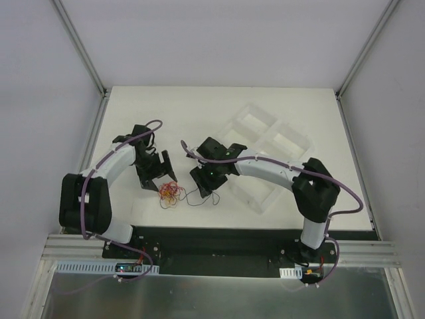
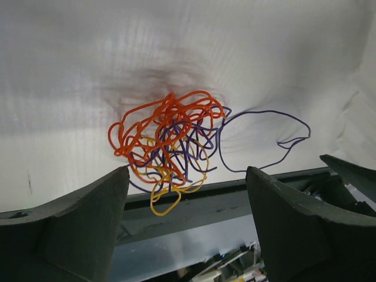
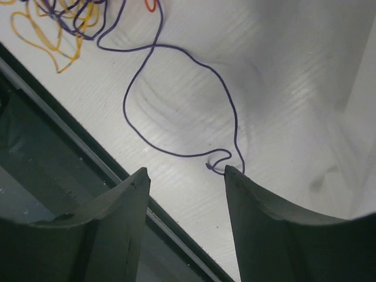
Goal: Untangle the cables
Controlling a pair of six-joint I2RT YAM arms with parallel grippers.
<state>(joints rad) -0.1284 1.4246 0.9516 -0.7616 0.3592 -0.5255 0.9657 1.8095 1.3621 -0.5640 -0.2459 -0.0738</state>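
A small tangle of thin red-orange, yellow and purple cables (image 1: pixel 170 193) lies on the white table near its front edge. In the left wrist view the tangle (image 2: pixel 167 144) sits just beyond my open left gripper (image 2: pixel 187 170), which holds nothing. A loose purple strand (image 1: pixel 199 199) trails right from the tangle. In the right wrist view this strand (image 3: pixel 176 100) loops across the table and its curled end lies at the tip of the right finger (image 3: pixel 235 176). My right gripper (image 3: pixel 185 171) is open and empty, close above the table.
A clear plastic tray with compartments (image 1: pixel 269 149) stands at the right of the table, beside the right arm. The table's front edge and a dark rail (image 1: pixel 219 236) run just below the cables. White walls enclose the table.
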